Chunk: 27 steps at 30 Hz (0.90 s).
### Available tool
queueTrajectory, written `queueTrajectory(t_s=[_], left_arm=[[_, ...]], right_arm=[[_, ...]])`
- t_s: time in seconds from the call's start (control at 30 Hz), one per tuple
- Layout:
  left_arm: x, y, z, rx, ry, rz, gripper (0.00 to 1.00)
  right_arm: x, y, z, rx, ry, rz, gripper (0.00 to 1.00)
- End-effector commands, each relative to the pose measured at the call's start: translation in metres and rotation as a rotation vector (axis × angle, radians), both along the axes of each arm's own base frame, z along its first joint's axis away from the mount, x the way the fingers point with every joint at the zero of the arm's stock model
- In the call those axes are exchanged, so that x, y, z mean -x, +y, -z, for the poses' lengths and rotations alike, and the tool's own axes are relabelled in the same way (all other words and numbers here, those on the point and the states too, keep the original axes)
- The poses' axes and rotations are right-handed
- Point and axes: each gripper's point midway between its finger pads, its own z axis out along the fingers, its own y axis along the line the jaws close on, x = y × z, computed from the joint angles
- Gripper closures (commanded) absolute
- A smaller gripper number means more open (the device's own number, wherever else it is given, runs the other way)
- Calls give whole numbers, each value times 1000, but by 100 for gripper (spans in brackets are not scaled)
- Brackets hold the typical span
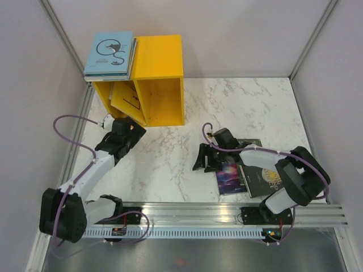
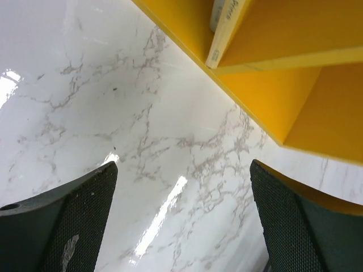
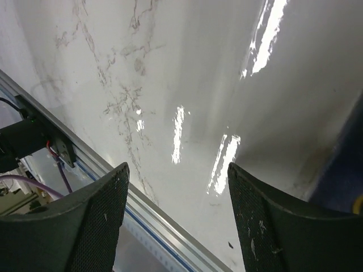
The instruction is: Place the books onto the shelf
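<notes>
At 11 o'clock on the table (image 1: 170, 164), shelf (image 1: 164, 56): bright yellow, with two compartments side by side and open fronts towards the arms.
Hidden on the shelf: a stack of books (image 1: 108, 73) lies flat on its top, over the left compartment. Only the light blue book (image 1: 110, 52) with the black swirl shows its cover. Those beneath show edges only, so their number cannot be told.
Hidden in the shelf: one yellow book (image 1: 126, 99) leans tilted in the left compartment. Whether another stands behind it cannot be told.
Hidden on the table: at 4 o'clock the right arm crosses the loose books. A grey-green book (image 1: 252, 142) shows only a corner and a black-and-gold book (image 1: 262, 180) is partly covered. A purple galaxy book (image 1: 231, 177) lies at their 9 o'clock side, mostly in view.
Count, books: three loose on the table, one made out in the shelf, an uncounted stack on top.
Count, arms: two.
Left gripper (image 1: 131, 129): jaws spread wide, holding nothing, just in front of the left compartment at the yellow book's 6 o'clock. Its fingers (image 2: 74, 226) frame bare marble and the shelf's front edge.
Right gripper (image 1: 205, 162): jaws apart with nothing between them, above bare marble just at 9 o'clock of the purple galaxy book. Its wrist view shows a dark blue edge cut off at the right and the rail (image 3: 153, 221) at lower left.
</notes>
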Motion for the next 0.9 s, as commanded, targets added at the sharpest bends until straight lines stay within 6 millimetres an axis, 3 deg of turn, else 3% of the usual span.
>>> queueTrajectory(t_s=[0.0,0.1,0.17,0.2,0.23,0.27,0.33,0.37,0.4,0.43,0.47,0.5,0.57,0.6,0.67,0.7,0.73,0.83,0.87], left_arm=[[40,-9,5,2,34,113,0],[60,-37,-3,80,-3,212,0],[76,-69,-3,87,-3,321,0],[79,-79,-3,71,-8,343,0],[93,-108,-3,83,-6,427,0],[98,-121,-1,85,-1,460,0],[111,-164,7,123,32,562,0],[115,-179,9,133,44,598,0],[111,-201,13,138,50,626,0],[122,-222,14,142,53,686,0],[120,-248,-4,180,16,730,0],[120,-265,10,152,43,768,0],[127,-296,10,150,51,832,0],[125,-318,-5,194,32,861,0],[125,-336,11,181,51,878,0],[125,-357,-5,262,26,907,0],[122,-366,2,265,23,911,0],[115,-378,-1,272,14,912,0],[114,-381,7,263,26,910,0]], right_arm=[[-11,-19,-18,105,-104,6,25],[-22,-32,-47,148,-171,52,18],[-34,-47,-67,166,-221,95,15],[-40,-60,-75,219,-229,133,13],[-48,-75,-80,253,-242,165,12],[-49,-87,-92,290,-246,188,11],[-60,-120,-97,410,-271,261,6],[-56,-131,-101,456,-251,274,5],[-57,-145,-101,512,-253,300,2],[-62,-167,-101,599,-262,358,2],[-56,-181,-101,653,-237,377,2],[-54,-192,-100,697,-227,405,2],[-52,-223,-99,780,-205,486,2],[-50,-232,-99,792,-198,509,2],[-47,-255,-92,800,-149,584,2],[-46,-262,-89,794,-131,599,2],[-45,-279,-85,778,-87,660,2],[-46,-294,-70,725,-11,717,2],[-50,-293,-69,705,-10,729,2]])
